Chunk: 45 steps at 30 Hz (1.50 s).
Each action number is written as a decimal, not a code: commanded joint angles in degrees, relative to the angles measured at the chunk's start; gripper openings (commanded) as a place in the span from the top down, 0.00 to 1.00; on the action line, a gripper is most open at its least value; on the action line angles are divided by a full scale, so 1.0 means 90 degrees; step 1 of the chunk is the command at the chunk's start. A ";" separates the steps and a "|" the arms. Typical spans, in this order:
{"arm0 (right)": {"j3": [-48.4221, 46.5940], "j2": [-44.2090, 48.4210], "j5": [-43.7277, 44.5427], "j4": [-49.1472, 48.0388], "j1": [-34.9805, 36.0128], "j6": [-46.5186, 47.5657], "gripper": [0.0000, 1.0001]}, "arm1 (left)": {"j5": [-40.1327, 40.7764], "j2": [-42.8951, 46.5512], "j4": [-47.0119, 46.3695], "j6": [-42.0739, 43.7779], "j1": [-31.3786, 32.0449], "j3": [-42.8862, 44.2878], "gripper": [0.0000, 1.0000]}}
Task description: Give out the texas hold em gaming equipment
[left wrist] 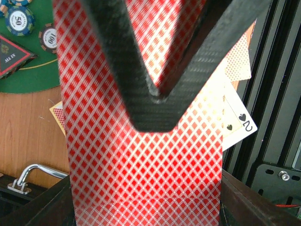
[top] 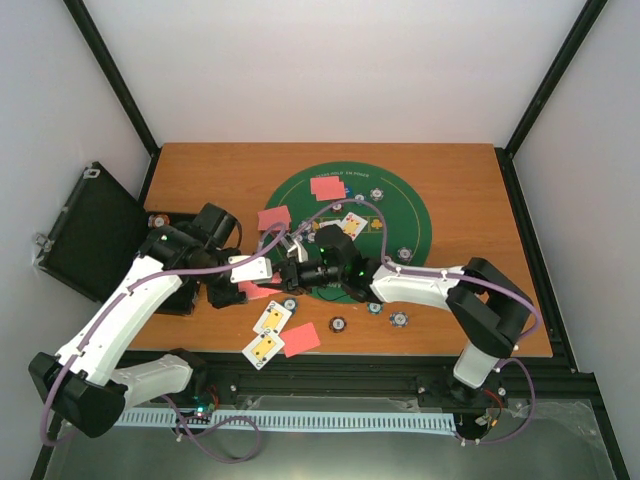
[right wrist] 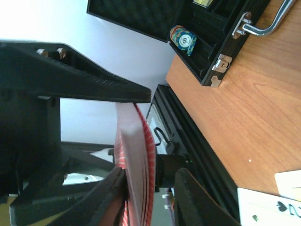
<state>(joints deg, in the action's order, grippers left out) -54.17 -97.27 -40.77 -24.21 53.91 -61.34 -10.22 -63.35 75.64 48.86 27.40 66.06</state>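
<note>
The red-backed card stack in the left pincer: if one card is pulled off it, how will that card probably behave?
The card stack shows many thin edges in the right wrist view, so one card is probably light and bends easily. The backs look smooth, so they likely slide, and neighbouring cards may come along.

The table [right wrist: 263, 108] is smooth orange-brown wood grain with a satin finish. The playing cards [left wrist: 141, 179] look like glossy coated paper. The left tool [left wrist: 157, 106] shows a black carbon-like weave, faintly shiny. The case [right wrist: 141, 19] is matt black, foam-lined; its latch [right wrist: 221, 62] is bright metal. The mat [left wrist: 28, 82] is matt green felt.
</note>
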 commanded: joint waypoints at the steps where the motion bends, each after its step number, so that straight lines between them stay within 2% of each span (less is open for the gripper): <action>1: 0.0184 0.0156 0.0352 0.0824 -0.0082 0.0197 0.76 | -0.0057 0.0164 -0.0096 0.0057 0.0032 -0.0011 0.83; 7: 0.0034 0.0311 0.0444 0.1269 -0.0082 0.0432 0.84 | -0.0070 0.0033 -0.0024 0.0033 0.0032 0.0113 0.83; 13: -0.0093 0.0490 0.0661 0.1993 -0.0082 0.0845 0.86 | -0.0040 0.0027 -0.0023 0.0068 0.0032 0.0126 0.83; 17: -0.0101 0.0603 0.0794 0.2413 -0.0091 0.1052 0.97 | -0.0089 0.0022 0.0002 0.0063 0.0037 0.0142 0.83; 21: -0.0166 0.0824 0.0905 0.2919 -0.0209 0.1370 0.97 | -0.0073 0.0004 0.0010 0.0050 0.0032 0.0135 0.83; 27: -0.0315 0.1488 0.1100 0.4122 -0.1038 0.2197 0.97 | 0.0015 0.0014 -0.0009 0.0070 0.0032 0.0077 0.83; 31: -0.1021 0.1507 0.1518 0.5382 -0.1899 0.3296 0.97 | -0.0004 0.0012 -0.0030 0.0068 0.0032 0.0060 0.83; 33: -0.1564 0.1295 0.2160 0.6019 -0.2075 0.3988 0.97 | -0.0021 -0.0001 -0.0023 0.0060 0.0032 0.0052 0.83; 38: -0.3073 0.0002 0.5085 0.7418 -0.2101 0.5406 0.97 | -0.0014 -0.0013 0.0021 0.0056 0.0032 0.0081 0.83; 43: -0.3565 -0.0990 0.7849 0.7430 -0.2060 0.6205 0.97 | -0.0018 0.0019 0.0097 0.0059 0.0032 0.0103 0.83; 45: -0.3652 -0.1317 0.8617 0.7313 -0.2025 0.6454 0.97 | -0.0007 0.0033 0.0115 0.0069 0.0032 0.0092 0.83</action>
<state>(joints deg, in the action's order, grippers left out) -85.21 -104.12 12.93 37.98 35.11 -11.84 -9.63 -63.59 75.96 48.88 27.40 65.14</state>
